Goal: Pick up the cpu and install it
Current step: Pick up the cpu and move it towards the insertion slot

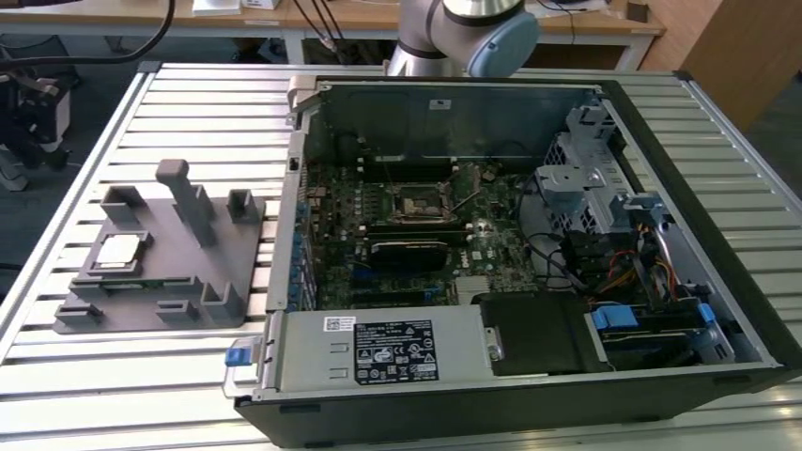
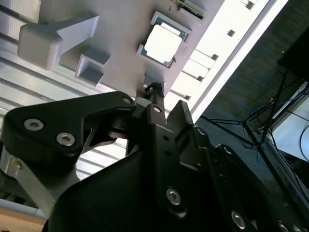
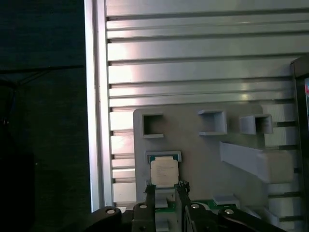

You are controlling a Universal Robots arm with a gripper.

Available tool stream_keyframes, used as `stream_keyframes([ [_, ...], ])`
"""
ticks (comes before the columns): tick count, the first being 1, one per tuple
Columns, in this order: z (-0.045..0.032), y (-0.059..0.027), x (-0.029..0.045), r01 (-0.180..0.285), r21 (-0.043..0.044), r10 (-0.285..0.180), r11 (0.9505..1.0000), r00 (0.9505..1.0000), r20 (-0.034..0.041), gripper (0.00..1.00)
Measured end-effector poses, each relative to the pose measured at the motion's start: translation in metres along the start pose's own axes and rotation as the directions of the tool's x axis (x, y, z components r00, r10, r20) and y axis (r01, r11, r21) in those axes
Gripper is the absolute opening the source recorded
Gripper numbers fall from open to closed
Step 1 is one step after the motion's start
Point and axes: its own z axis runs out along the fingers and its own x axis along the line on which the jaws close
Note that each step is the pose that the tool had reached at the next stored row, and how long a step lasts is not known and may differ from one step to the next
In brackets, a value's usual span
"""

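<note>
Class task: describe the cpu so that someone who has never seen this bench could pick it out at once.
On the slatted table, find the open computer case; at the exterior view's left of it lies a grey tray with upright posts. The cpu sits on that tray: the one flat, pale silver square among plain grey blocks.

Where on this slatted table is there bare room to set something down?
Bare slats lie beyond the grey tray, toward the far edge of the table, and in the near corner before it. The tray is crowded with posts and the cpu; the open computer case is packed.
</note>
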Motion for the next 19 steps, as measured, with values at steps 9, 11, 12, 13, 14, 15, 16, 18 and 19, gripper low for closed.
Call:
stream_keyframes([
  [9, 0.0054, -0.0013, 0.0, 0.001, 0.0005, -0.001, 1.0, 1.0, -0.0074, 0.64],
  [11, 0.0075, -0.0016, 0.0, 0.018, 0.0005, -0.018, 0.9998, 0.9998, -0.0085, 0.7],
  [12, 0.0087, -0.0018, 0.0, 0.026, 0.0005, -0.026, 0.9997, 0.9996, -0.0091, 0.7],
  [13, 0.01, -0.0024, -0.0001, 0.034, 0.0004, -0.034, 0.9994, 0.9994, -0.0098, 0.76],
  [14, 0.0111, -0.0031, -0.0001, 0.039, 0.0004, -0.039, 0.9992, 0.9992, -0.0105, 0.76],
  [15, 0.0125, -0.004, -0.0001, 0.044, 0.0003, -0.044, 0.999, 0.999, -0.0113, 0.76],
  [16, 0.014, -0.005, -0.0002, 0.048, 0.0002, -0.048, 0.9989, 0.9988, -0.0126, 0.76],
  [18, 0.0174, -0.0077, -0.0003, 0.05, 0.0005, -0.05, 0.9987, 0.9986, -0.0136, 0.76],
  [19, 0.0192, -0.0085, -0.0004, 0.05, 0.0002, -0.05, 0.9987, 0.9986, -0.0133, 0.76],
])
